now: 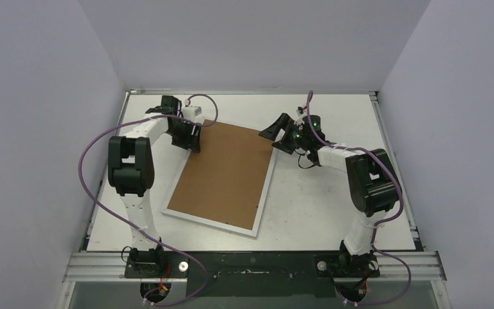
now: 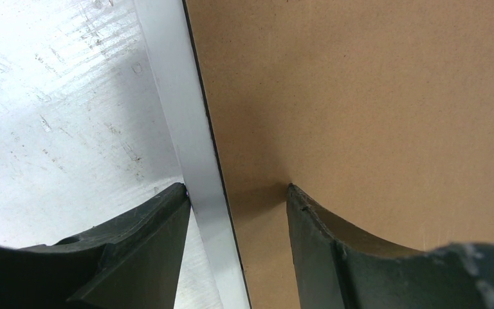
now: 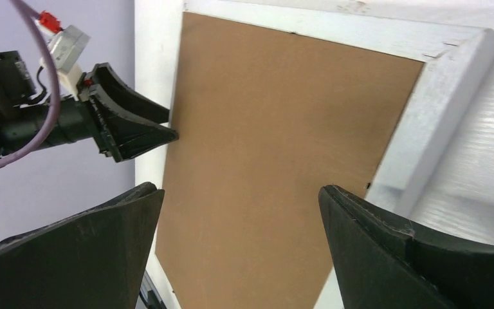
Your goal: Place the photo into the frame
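The frame (image 1: 267, 187) lies face down on the table, its brown backing board (image 1: 225, 170) up and its white rim round it. The photo is out of view. My left gripper (image 1: 193, 138) points down at the frame's far-left part. In the left wrist view it (image 2: 237, 187) stands open astride the white rim (image 2: 180, 103), one fingertip against the rim's outer side, the other on the board (image 2: 360, 96). My right gripper (image 1: 275, 136) hovers by the far-right corner, wide open (image 3: 239, 190) over the board (image 3: 283, 116) with nothing between its fingers.
White table (image 1: 334, 206) enclosed by pale walls on three sides, with a metal rail along the near edge (image 1: 251, 261). Purple cables loop from both arms. The left gripper (image 3: 161, 129) shows in the right wrist view at the frame's opposite edge.
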Motion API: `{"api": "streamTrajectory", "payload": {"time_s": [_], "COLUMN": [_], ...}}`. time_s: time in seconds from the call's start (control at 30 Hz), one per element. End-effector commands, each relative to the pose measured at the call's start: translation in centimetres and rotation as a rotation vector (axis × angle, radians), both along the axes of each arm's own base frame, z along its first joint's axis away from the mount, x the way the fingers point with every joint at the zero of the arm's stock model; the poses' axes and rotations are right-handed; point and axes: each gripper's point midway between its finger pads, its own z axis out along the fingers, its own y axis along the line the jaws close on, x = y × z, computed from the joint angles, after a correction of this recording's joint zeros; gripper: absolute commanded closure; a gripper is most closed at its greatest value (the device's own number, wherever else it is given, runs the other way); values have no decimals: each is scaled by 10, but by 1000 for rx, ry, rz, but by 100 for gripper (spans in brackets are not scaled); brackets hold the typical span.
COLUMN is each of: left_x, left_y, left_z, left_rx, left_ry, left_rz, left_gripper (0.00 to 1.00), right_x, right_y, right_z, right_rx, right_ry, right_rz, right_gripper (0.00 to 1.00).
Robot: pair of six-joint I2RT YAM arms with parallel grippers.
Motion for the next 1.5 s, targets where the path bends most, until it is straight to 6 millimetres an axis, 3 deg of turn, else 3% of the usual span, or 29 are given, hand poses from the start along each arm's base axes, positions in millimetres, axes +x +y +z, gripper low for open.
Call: {"api": "streamTrajectory", "payload": {"time_s": [0.0, 0.87, 1.47], "left_x": [-20, -21, -21], "left_y": [12, 12, 12], "left_z": [-24, -24, -27], "left_rx": [96, 100, 97], "left_ry": [65, 61, 64], "left_rz": [-31, -32, -32], "left_gripper": [47, 48, 48], "right_x": [9, -2, 3], "right_y": [13, -4, 0], "right_z": [51, -18, -27], "right_rx": [34, -25, -18], "right_ry": [-151, -15, 3], "right_rz": [30, 8, 7], "right_gripper": [3, 3, 3]}}
